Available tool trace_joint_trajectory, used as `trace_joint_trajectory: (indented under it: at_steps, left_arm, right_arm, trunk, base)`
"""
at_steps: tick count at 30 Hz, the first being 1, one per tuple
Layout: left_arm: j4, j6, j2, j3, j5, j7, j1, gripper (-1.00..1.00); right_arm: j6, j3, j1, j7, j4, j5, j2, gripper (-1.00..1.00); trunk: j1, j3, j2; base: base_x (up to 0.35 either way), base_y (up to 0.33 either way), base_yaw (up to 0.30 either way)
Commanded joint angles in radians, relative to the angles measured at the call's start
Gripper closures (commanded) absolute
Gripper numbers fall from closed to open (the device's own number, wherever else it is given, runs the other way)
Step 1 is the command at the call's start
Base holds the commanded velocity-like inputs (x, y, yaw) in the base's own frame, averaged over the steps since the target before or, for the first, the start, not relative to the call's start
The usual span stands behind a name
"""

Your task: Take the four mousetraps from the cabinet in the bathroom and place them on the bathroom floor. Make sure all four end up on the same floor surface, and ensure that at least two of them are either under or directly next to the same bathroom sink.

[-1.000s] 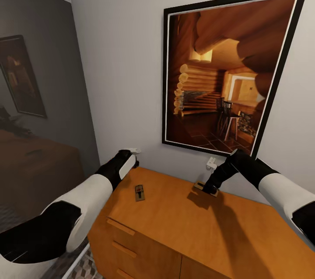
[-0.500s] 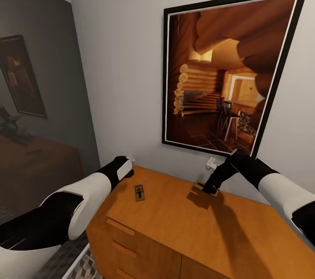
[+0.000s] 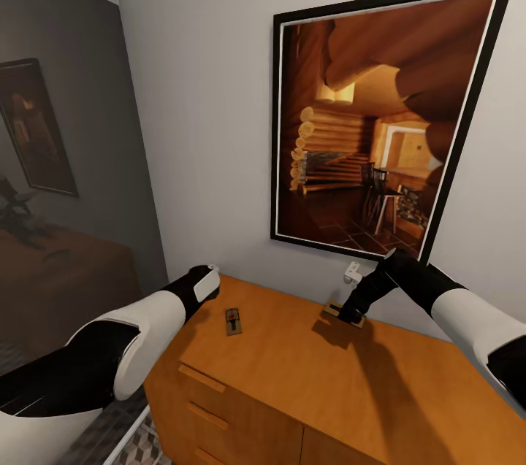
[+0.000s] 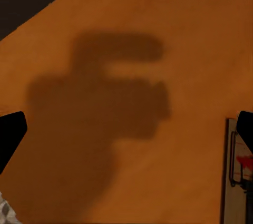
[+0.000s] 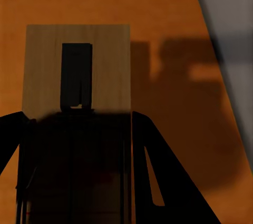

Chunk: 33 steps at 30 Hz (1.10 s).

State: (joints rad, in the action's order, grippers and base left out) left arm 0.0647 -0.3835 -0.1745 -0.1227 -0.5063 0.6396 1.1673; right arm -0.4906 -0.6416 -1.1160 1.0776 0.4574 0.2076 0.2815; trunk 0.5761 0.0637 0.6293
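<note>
The orange-brown cabinet (image 3: 292, 370) stands against the wall, with two mousetraps on its top. One mousetrap (image 3: 233, 320) lies free near the left end; in the left wrist view this mousetrap (image 4: 237, 179) sits beside one fingertip (image 4: 245, 129). My left gripper (image 3: 207, 281) hovers open over the cabinet's left corner (image 4: 126, 129). My right gripper (image 3: 351, 316) is down on the second mousetrap (image 3: 334, 309) by the wall. In the right wrist view its fingers (image 5: 153, 161) press both long edges of that board (image 5: 79, 66), which rests on the cabinet top.
A large framed log-cabin picture (image 3: 380, 122) hangs on the wall right above the cabinet. A small white wall fitting (image 3: 353, 272) sits by my right wrist. To the left is a dark reflective wall panel. Patterned floor tiles (image 3: 139, 447) show below the drawer fronts (image 3: 208, 414).
My left arm has dropped lower and pulled back a little, bringing its gripper down near the cabinet's left corner. The right arm and both mousetraps have not moved.
</note>
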Motion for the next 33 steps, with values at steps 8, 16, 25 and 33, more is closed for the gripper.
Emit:
trace_joint_trajectory:
  at_steps: [8, 16, 25, 33]
  left_arm:
    - [-0.018, 0.054, 0.000, -0.008, -0.031, -0.026, -0.003, -1.00]
    - [-0.025, 0.056, 0.000, -0.008, -0.033, -0.033, -0.003, -1.00]
    - [-0.026, 0.067, 0.000, -0.006, -0.032, -0.027, -0.003, -1.00]
    - [-0.030, 0.099, 0.000, -0.006, -0.028, -0.025, -0.003, -1.00]
  right_arm:
    - [-0.011, -0.002, -0.001, 0.002, 0.003, 0.001, 0.001, 1.00]
    - [-0.011, -0.001, -0.001, 0.002, 0.003, 0.001, 0.001, 1.00]
    - [-0.011, -0.001, -0.001, 0.002, 0.003, 0.001, 0.001, 1.00]
    - [-0.011, -0.002, -0.001, 0.002, 0.003, 0.001, 0.001, 1.00]
  trunk:
    - [0.000, 0.002, 0.002]
    - [0.000, 0.002, 0.002]
    - [0.000, 0.002, 0.002]
    - [0.000, 0.002, 0.002]
  base:
    - [0.000, 0.000, 0.000]
    - [0.000, 0.000, 0.000]
    - [0.000, 0.000, 0.000]
    - [0.000, 0.000, 0.000]
